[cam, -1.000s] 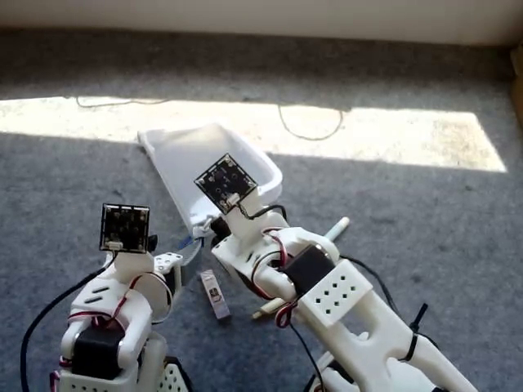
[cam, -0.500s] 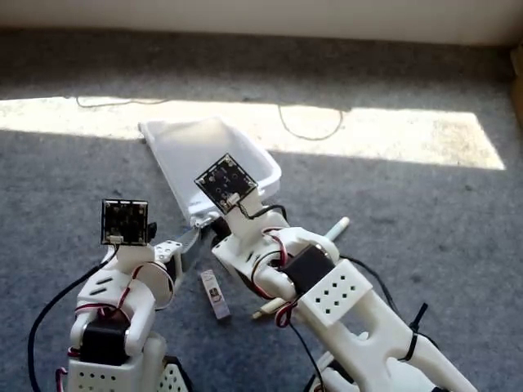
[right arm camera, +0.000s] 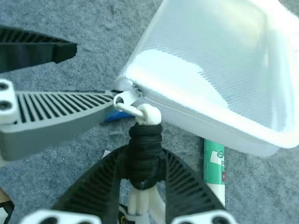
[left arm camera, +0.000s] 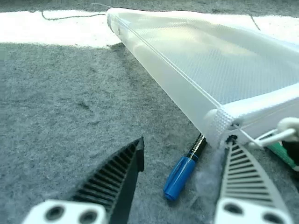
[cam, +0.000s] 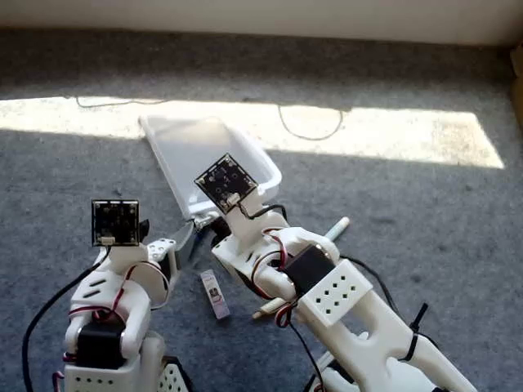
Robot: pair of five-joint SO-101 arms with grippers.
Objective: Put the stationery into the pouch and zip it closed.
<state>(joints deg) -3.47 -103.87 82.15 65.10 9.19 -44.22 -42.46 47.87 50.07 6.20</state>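
Note:
The white translucent pouch (cam: 204, 151) lies open on the grey carpet, its mouth facing the arms. My right gripper (right arm camera: 145, 156) is shut on the black cord of the zipper pull (right arm camera: 142, 114) at the pouch's near corner. My left gripper (left arm camera: 186, 142) stands open beside that corner, its white finger (right arm camera: 60, 116) tip touching the zipper end. A blue-capped marker (left arm camera: 182, 170) lies on the carpet between the left gripper's fingers. A green-and-white stick (right arm camera: 215, 172) lies under the pouch's edge. In the high view the left gripper (cam: 184, 237) and right gripper (cam: 214, 224) nearly meet.
A small white eraser-like block (cam: 215, 294) lies between the two arms. A pale pen (cam: 335, 229) and a wooden pencil (cam: 268, 309) stick out from under the right arm. A thin cable (cam: 310, 131) curls on the sunlit carpet behind the pouch.
My left gripper has moved forward to the pouch's near corner, its fingers still apart. The pouch has shifted slightly. The right arm has stayed put on the zipper pull.

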